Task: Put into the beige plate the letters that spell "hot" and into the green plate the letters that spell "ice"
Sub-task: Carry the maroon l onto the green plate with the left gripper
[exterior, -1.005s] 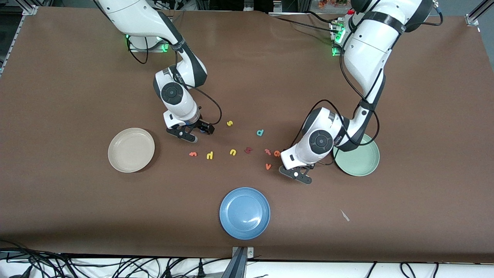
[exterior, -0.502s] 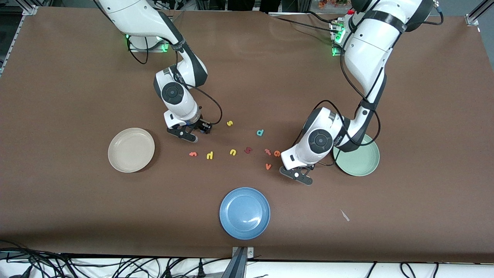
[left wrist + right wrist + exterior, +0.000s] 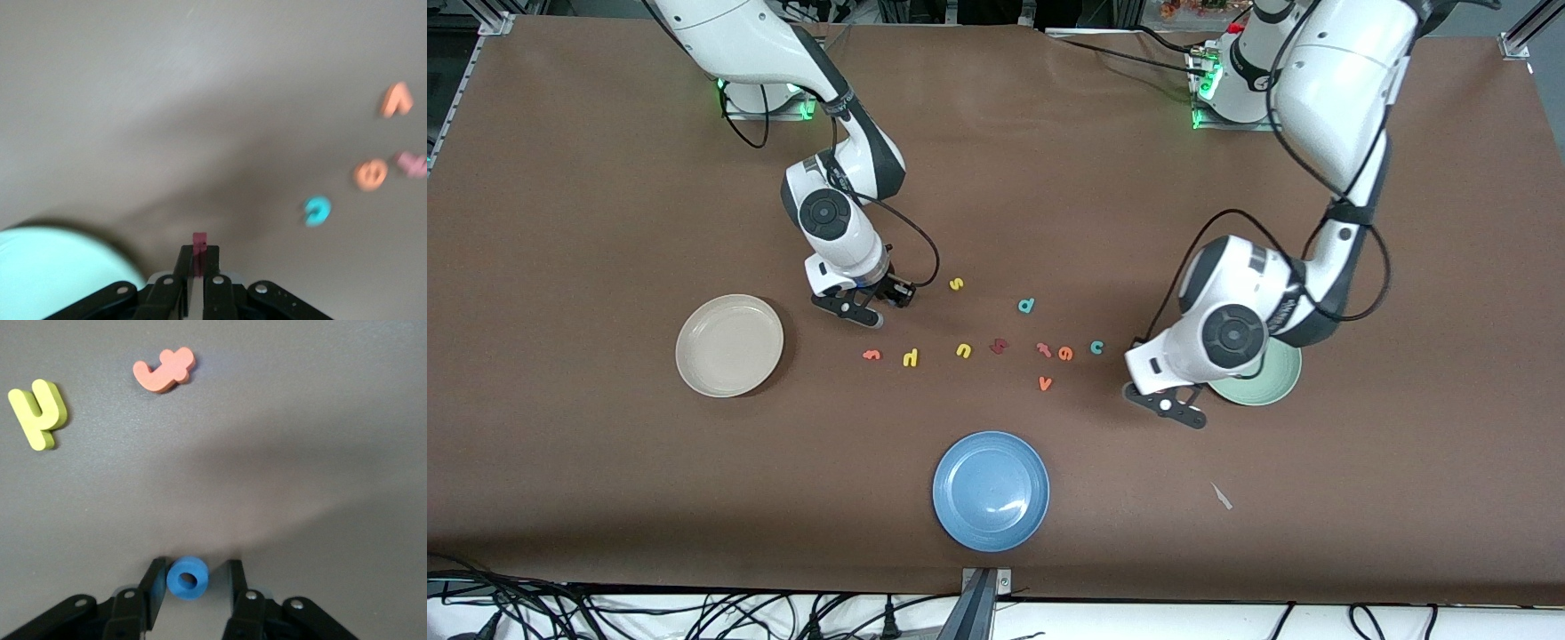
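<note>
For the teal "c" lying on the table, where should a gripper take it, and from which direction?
The teal "c" lies flat beside the orange "e", so come straight down from above. Pinch across its curved back and open side, placing the fingers clear of the "e". Being small and thin, it probably needs fingertips touching the table.

I am carrying my left gripper [image 3: 1178, 411] away from the letter cluster toward the left arm's end of the tabletop, and it is now hanging up near the rim of the green plate [image 3: 1272, 384], where a second ago it was low beside the orange "e" [image 3: 1065, 353]. Its jaws have closed on the dark red "i" [image 3: 199, 248], lifted clear. That move is uncovering the teal "c" [image 3: 1096, 347]. My right gripper [image 3: 189, 580] is drawing its jaws inward around the blue "o" [image 3: 187, 577].
</note>
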Robot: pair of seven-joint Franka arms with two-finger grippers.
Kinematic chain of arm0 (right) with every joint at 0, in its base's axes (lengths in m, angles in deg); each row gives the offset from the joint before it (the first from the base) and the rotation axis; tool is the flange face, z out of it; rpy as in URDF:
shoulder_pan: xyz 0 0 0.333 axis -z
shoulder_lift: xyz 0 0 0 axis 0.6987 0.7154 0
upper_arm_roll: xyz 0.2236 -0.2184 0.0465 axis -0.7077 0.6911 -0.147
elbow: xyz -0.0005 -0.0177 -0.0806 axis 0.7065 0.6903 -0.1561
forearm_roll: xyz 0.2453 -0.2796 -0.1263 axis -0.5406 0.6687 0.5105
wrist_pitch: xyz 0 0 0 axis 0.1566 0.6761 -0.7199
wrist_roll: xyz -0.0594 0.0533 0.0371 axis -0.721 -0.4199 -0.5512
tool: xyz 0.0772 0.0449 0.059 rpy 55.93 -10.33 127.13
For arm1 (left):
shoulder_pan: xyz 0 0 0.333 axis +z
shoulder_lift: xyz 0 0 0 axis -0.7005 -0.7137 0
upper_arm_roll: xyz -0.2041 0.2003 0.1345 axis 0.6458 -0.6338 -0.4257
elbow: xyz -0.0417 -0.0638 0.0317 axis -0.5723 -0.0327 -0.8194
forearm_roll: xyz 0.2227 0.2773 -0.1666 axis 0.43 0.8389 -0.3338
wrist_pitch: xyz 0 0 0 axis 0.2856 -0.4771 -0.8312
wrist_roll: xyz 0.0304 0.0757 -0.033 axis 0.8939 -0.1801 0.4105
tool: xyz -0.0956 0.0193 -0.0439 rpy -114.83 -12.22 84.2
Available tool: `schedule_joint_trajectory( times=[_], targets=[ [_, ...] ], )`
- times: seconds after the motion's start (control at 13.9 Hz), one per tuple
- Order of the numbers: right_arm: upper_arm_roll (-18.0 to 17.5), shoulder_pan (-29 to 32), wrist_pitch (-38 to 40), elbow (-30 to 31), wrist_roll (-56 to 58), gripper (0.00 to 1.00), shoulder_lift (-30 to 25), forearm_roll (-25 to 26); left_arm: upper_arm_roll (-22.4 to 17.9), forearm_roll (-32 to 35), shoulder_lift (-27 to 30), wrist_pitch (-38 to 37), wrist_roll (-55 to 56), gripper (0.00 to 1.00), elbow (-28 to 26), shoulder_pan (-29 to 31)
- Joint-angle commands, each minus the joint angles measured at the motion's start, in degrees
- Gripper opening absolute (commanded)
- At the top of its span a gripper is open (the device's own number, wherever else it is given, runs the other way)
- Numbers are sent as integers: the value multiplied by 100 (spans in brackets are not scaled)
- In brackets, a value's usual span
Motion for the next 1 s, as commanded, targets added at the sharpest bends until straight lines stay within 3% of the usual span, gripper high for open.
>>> schedule_joint_trajectory(
  times=[0.0, 0.22, 0.36, 0.5, 0.57, 0.65, 0.72, 0.79, 0.86, 0.93],
  targets=[
    [37, -111, -51, -94, -153, 46, 85, 50, 39, 151, 205, -465, -829, 0, -177, 471],
    [37, -129, -42, -165, -179, 44, 164, 49, 30, 273, 83, -458, -990, 0, -414, 779],
    [37, -138, -51, -173, -179, 42, 164, 41, 39, 712, 30, -256, -998, 0, -563, 1034],
    [46, -138, -51, -165, -179, 38, 173, 67, 39, 714, 12, 130, -990, 0, -835, 1131],
    [46, -129, -51, -165, -179, 37, 173, 67, 48, 670, 12, 158, -911, 7, -863, 1123],
    [46, -129, -51, -173, -179, 35, 199, 67, 48, 661, 12, 158, -911, 23, -863, 1131],
    [46, -129, -60, -173, -179, 31, 199, 67, 48, 661, 21, 149, -928, 60, -863, 1149],
    [46, -129, -95, -173, -179, 29, 208, 67, 48, 652, 21, 141, -928, 86, -863, 1158],
    [46, -138, -112, -173, -179, 27, 216, 67, 56, 652, 47, 123, -920, 100, -863, 1149],
    [46, -138, -113, -173, -188, 25, 234, 50, 91, 643, 108, 71, -911, 100, -854, 1149]
  ],
)
